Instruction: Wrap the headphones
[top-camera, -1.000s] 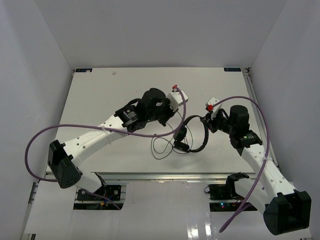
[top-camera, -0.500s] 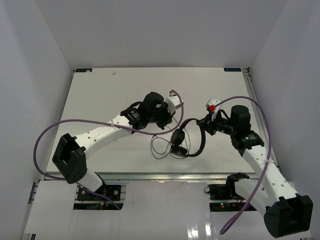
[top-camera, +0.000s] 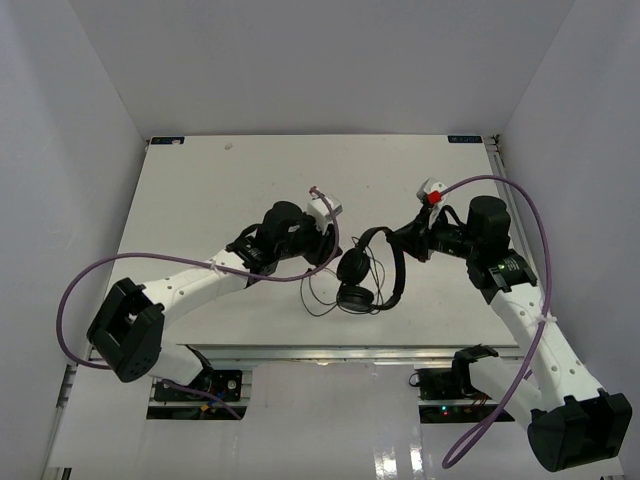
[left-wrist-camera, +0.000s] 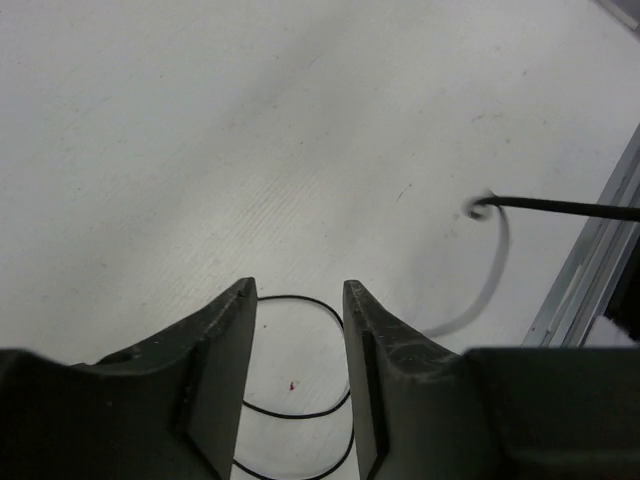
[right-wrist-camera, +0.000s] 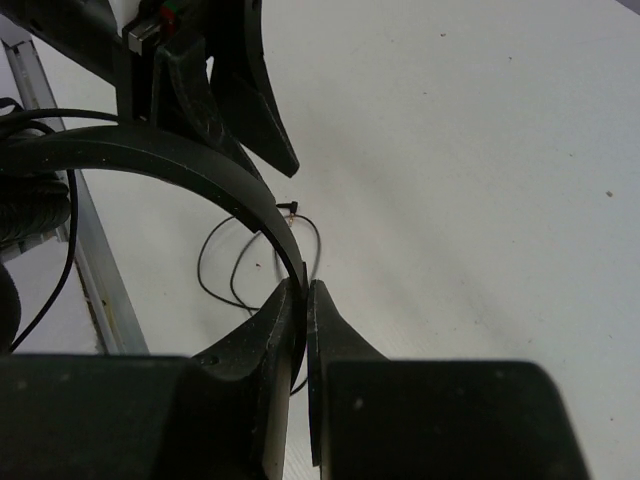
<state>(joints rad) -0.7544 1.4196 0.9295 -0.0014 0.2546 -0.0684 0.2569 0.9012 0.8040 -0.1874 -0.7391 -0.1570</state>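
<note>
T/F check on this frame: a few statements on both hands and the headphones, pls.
1. The right hand is shut on the headband. True.
2. The left hand grips the cord. False: its fingers stand apart with nothing between them, and the cord lies on the table below.
3. The cord is wound tight round the headband. False: it lies in loose loops on the table.
4. The cord loops lie on the left hand's side of the ear cups. True.
</note>
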